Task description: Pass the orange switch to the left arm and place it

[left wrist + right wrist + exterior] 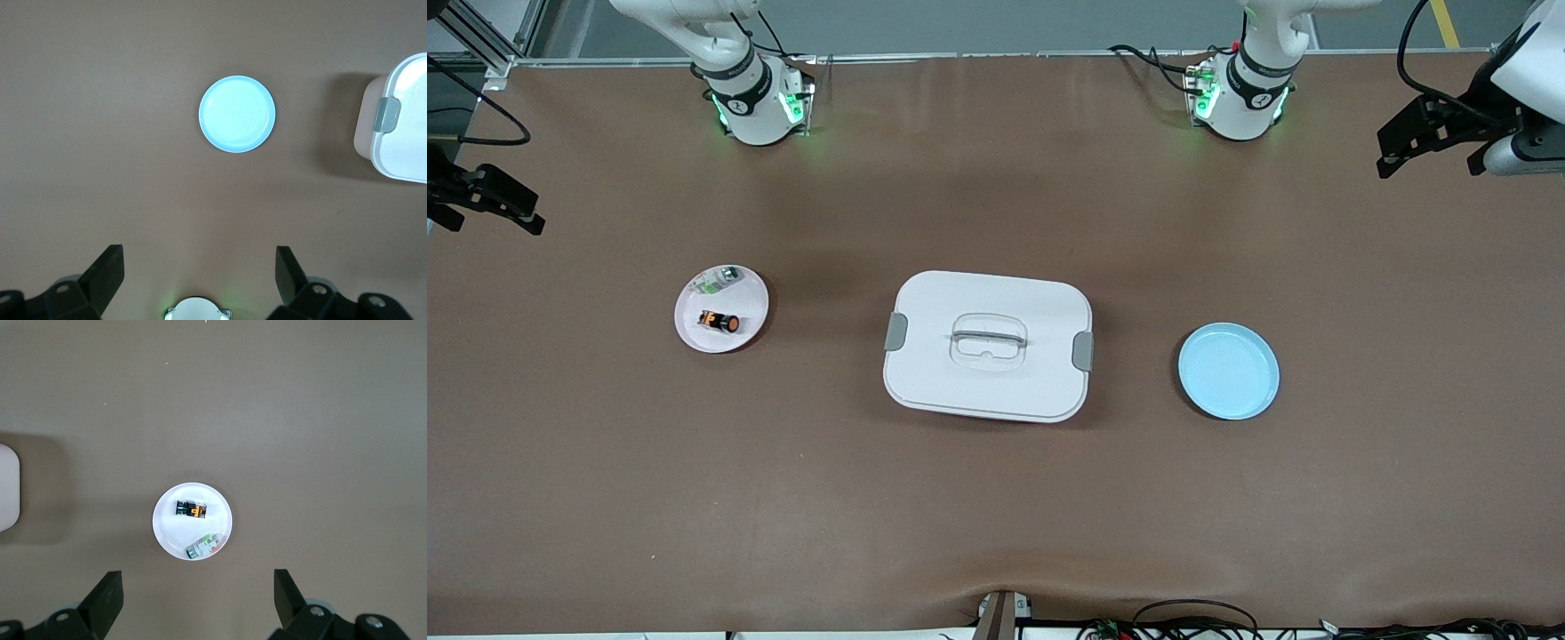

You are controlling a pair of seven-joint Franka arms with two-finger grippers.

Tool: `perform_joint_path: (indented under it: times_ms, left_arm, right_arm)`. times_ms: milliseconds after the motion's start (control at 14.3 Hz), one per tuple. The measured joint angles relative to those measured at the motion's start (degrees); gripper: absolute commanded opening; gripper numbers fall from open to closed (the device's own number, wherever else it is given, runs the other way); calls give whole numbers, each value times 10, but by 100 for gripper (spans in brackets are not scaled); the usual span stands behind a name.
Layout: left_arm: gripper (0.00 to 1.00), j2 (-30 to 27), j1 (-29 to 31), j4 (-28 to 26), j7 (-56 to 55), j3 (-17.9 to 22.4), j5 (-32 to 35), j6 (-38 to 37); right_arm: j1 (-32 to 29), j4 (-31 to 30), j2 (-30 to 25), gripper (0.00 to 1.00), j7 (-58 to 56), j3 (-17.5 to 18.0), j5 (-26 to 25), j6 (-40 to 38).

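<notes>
The orange switch (719, 322) lies on its side on a small white plate (751, 293) toward the right arm's end of the table, with a whitish-green small part (720, 281) on the same plate, farther from the front camera. The box (987, 345) sits mid-table between that plate and an empty light blue plate (1228, 371) toward the left arm's end.

The right gripper (197, 600) hangs high over the table at its own end, fingers spread wide and holding nothing; the white plate shows well below it. The left gripper (199, 277) waits high at its end, fingers likewise apart and empty, with the blue plate in its wrist view.

Nothing has been picked up yet. The likely troubles: the switch is tiny and round, so a slightly off-centre pinch could roll it away or nudge the neighbouring part; the grip might take the wrong part; a low handover could clip the box lid and its grey handle (988, 340), since the box stands across the straight path.

The brown table (996, 498) covering is smooth, slightly rippled at the near edge, with cables (1192, 618) along it and grey floor past the bases
</notes>
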Motion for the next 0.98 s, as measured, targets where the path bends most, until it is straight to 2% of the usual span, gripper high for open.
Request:
perform_joint_path:
  times_ms: [558,977]
  left_arm:
    - [100,0,1,0,0,0,0,0]
    - [100,6,0,-7,0,0,0,-1]
  right_arm:
    - [0,3,1,100,0,-1,0,0]
    - [-1,3,31,100,0,-4,-1,0]
